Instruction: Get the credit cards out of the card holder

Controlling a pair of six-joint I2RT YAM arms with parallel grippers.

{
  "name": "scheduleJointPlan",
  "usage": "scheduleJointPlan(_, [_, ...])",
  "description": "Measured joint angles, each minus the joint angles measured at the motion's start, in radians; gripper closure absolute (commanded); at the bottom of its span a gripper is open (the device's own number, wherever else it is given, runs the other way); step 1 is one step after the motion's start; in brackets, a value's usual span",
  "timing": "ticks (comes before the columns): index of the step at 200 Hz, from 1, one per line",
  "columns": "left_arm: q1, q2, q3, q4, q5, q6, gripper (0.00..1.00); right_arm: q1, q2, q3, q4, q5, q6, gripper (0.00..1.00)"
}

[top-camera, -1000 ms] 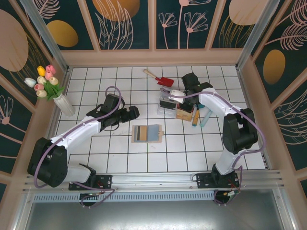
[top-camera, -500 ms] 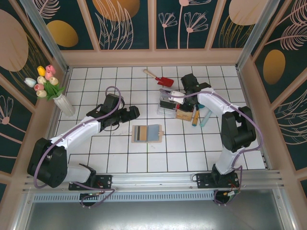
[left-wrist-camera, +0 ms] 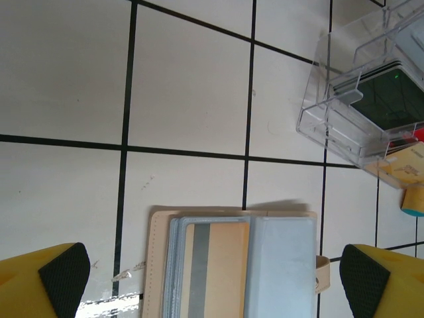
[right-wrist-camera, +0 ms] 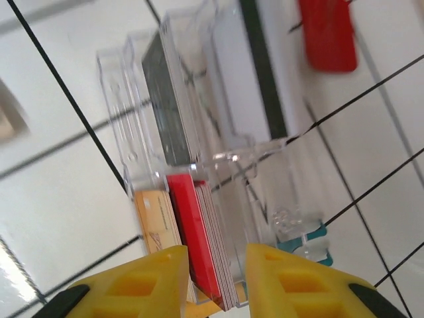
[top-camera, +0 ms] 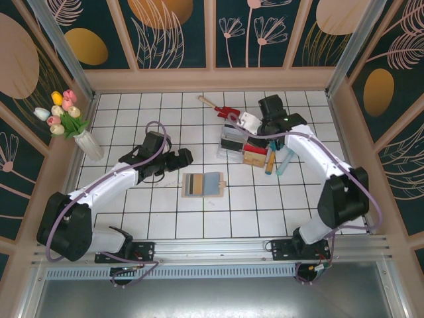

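Open wallet [top-camera: 203,184], left claw [top-camera: 183,158] spread wide near it: straddle card [left-wrist-camera: 215,265], pinch exposed edge, slide out flat. Grip of right claw [right-wrist-camera: 217,257] unclear.

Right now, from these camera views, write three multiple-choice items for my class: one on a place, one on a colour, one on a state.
1. Where does the tan folding card holder lie on the white tiled table?
A. far left corner
B. near the middle
C. far right corner

2. What colour is the blade of the small wooden-handled toy shovel?
A. red
B. blue
C. green

3. How is the left gripper set?
A. shut tight
B. clamped on the card holder
C. open wide

Answers:
1. B, the top view shows it flat on the central tiles between the two arms.
2. A, the blade at the far side of the table is bright red.
3. C, its fingertips sit at opposite edges of the left wrist view, with the card holder untouched between them.
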Motion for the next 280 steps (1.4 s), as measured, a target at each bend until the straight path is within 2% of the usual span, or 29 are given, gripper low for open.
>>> scheduleJointPlan(39, [0.0, -0.007, -0.03, 0.011, 0.039, -0.005, 0.03, 0.023, -0.155, -0.099, 0.105, -0.128, 0.241, 0.51])
scheduleJointPlan(85, [0.0, -0.035, -0.098, 0.068, 0.092, -0.042, 0.03, 0.165, -0.354, -0.346, 0.331, -0.221, 0.651, 0.45])
scheduleJointPlan(118, [-0.006, -0.037, -0.128, 0.093, 0.105, -0.064, 0.11, 0.24, -0.352, -0.46, 0.48, -0.225, 0.951, 0.42])
scheduleJointPlan(170, [-0.06, -0.002, -0.136, 0.108, 0.108, -0.097, 0.27, 0.317, -0.067, -0.478, 0.541, -0.223, 1.3, 0.48])
scheduleJointPlan(200, [-0.077, 0.034, -0.136, 0.116, 0.101, -0.124, 0.42, 0.359, 0.052, -0.44, 0.561, -0.211, 1.456, 0.57])
scheduleJointPlan(247, [-0.094, 0.067, -0.136, 0.143, 0.093, -0.154, 0.57, 0.407, 0.156, -0.405, 0.621, -0.212, 1.617, 0.76])
scheduleJointPlan(266, [-0.095, 0.085, -0.136, 0.149, 0.083, -0.159, 0.63, 0.42, 0.187, -0.397, 0.627, -0.217, 1.654, 0.78])
scheduleJointPlan(280, [-0.095, 0.101, -0.136, 0.151, 0.077, -0.16, 0.65, 0.425, 0.209, -0.391, 0.631, -0.216, 1.673, 0.82])
